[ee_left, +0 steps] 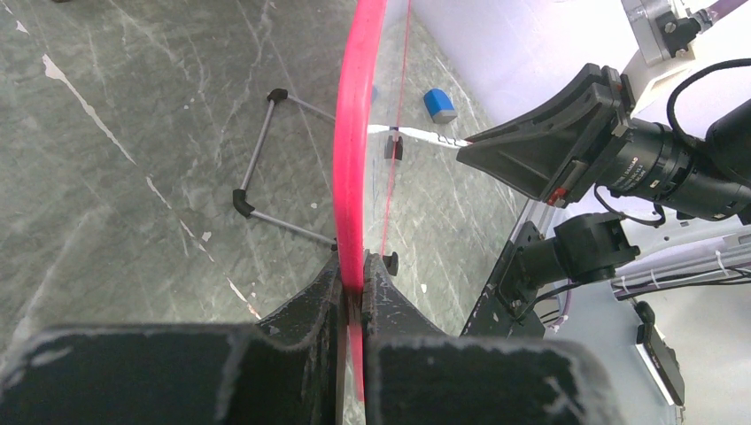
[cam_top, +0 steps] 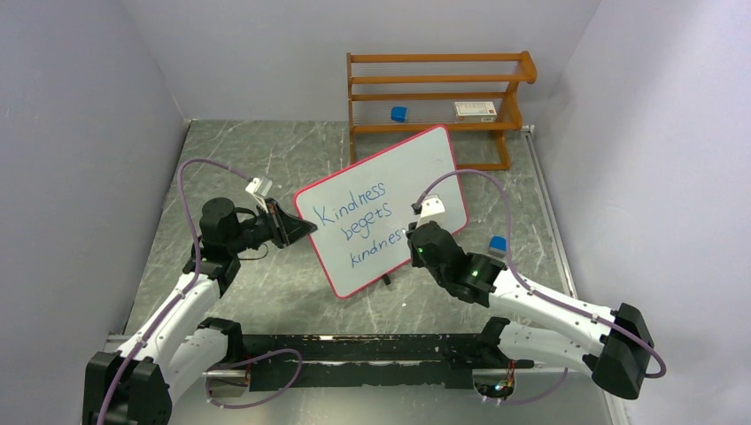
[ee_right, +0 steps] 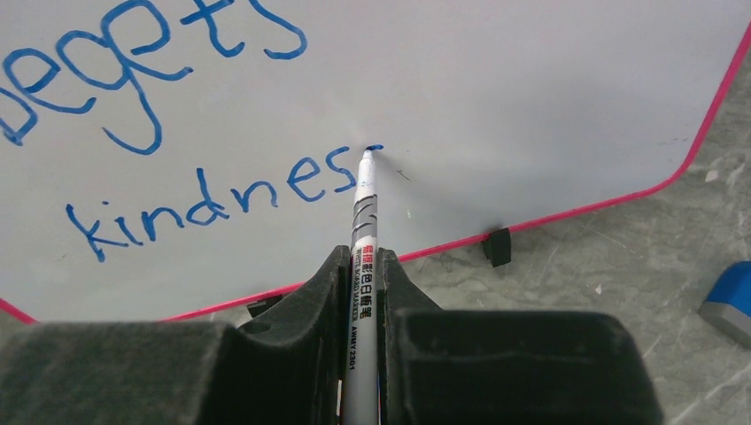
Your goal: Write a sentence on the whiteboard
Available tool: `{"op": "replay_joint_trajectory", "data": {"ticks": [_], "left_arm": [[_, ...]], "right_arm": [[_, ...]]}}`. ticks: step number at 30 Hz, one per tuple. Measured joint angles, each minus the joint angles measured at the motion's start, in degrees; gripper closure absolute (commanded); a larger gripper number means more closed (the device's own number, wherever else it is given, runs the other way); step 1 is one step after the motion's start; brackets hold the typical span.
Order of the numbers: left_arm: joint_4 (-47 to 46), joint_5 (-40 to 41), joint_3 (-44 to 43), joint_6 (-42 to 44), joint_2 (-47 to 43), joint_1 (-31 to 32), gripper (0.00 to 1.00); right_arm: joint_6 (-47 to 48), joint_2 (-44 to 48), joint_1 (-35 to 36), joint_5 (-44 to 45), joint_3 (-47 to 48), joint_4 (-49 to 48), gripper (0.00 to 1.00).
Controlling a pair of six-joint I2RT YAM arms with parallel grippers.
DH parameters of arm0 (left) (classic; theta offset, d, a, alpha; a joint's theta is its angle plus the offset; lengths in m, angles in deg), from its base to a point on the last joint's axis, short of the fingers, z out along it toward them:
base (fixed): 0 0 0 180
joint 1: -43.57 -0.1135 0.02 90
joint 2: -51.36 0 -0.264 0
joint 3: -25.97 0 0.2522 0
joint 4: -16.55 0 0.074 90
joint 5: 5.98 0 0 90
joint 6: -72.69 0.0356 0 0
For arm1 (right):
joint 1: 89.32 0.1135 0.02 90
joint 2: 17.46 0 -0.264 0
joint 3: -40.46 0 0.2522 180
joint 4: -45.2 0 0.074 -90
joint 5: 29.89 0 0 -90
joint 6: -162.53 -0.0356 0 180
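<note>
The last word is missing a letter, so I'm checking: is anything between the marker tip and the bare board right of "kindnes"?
Nothing visible. The marker, shut in the right gripper, has its tip on the whiteboard just past the last "s" of the sentence, and the board from there to the rim is bare.

Bright even light, soft shadows, sharp.

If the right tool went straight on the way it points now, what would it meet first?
The whiteboard: the marker held in the right tool seems to touch its face just past the blue lettering.
</note>
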Motion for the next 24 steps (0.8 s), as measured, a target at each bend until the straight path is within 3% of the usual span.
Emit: {"op": "replay_joint_trajectory", "data": {"ticks": [24], "left_arm": [[0.46, 0.22, -0.15, 0.17, 0.0, 0.04, 0.95]], "right_arm": [[-2.29, -0.15, -0.09, -1.05, 0.0, 1.9, 1.0]]}}
